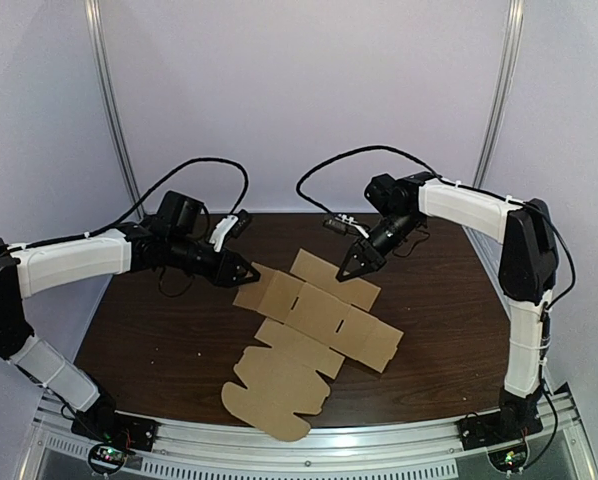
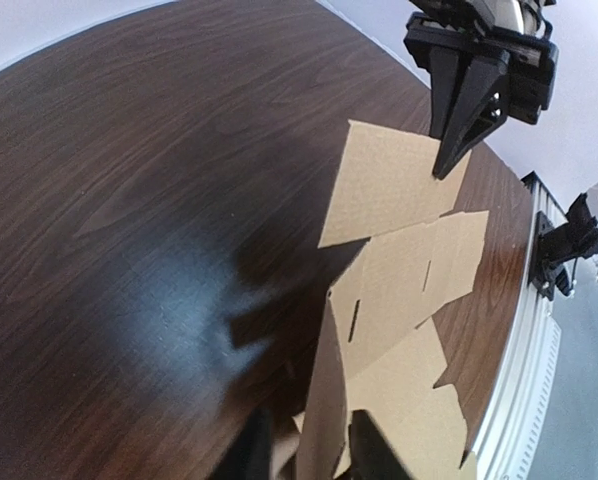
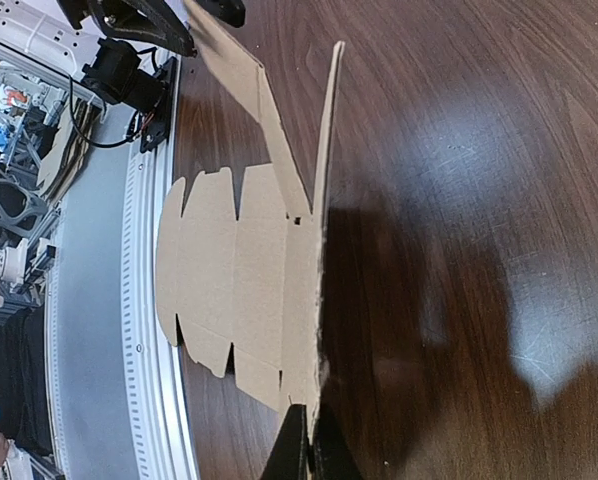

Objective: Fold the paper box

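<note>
Unfolded paper box spread mostly flat at centre of dark wooden table, left pincer open around its raised left flap, right pincer clenched on its lifted far flap.

Robotics lab cell: white booth walls, aluminium mounting rail, dark wood table.
</note>
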`<act>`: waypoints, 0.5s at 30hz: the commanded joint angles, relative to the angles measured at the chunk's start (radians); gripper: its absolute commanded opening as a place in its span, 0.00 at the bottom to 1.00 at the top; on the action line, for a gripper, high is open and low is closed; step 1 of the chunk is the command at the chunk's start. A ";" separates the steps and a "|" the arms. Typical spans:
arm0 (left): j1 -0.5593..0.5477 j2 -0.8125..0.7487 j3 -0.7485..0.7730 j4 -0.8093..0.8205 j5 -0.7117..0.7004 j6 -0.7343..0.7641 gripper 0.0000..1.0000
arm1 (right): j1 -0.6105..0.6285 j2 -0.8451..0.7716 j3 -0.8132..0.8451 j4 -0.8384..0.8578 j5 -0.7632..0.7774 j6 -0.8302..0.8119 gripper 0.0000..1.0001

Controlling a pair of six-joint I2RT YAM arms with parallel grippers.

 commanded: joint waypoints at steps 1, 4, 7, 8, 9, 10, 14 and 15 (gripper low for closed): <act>-0.003 -0.033 0.026 0.004 -0.019 0.005 0.41 | 0.004 -0.045 -0.002 -0.056 0.009 -0.047 0.00; -0.003 -0.075 0.062 0.004 -0.042 -0.002 0.52 | 0.004 -0.072 -0.008 -0.073 0.014 -0.053 0.00; -0.003 -0.075 0.101 -0.001 -0.034 -0.005 0.59 | 0.005 -0.095 -0.006 -0.081 0.017 -0.037 0.00; -0.003 -0.069 0.114 0.001 -0.031 -0.001 0.59 | 0.004 -0.104 -0.002 -0.089 0.018 -0.035 0.00; -0.003 -0.060 0.130 0.000 -0.027 0.007 0.60 | 0.004 -0.109 0.002 -0.102 0.016 -0.035 0.00; -0.002 -0.052 0.146 -0.001 -0.025 0.019 0.60 | 0.004 -0.115 0.009 -0.118 0.014 -0.035 0.00; -0.004 0.005 0.228 0.003 0.042 0.022 0.61 | 0.004 -0.122 0.045 -0.196 -0.015 -0.018 0.00; -0.007 0.023 0.247 0.009 0.064 0.010 0.61 | 0.005 -0.123 0.049 -0.203 -0.028 -0.010 0.00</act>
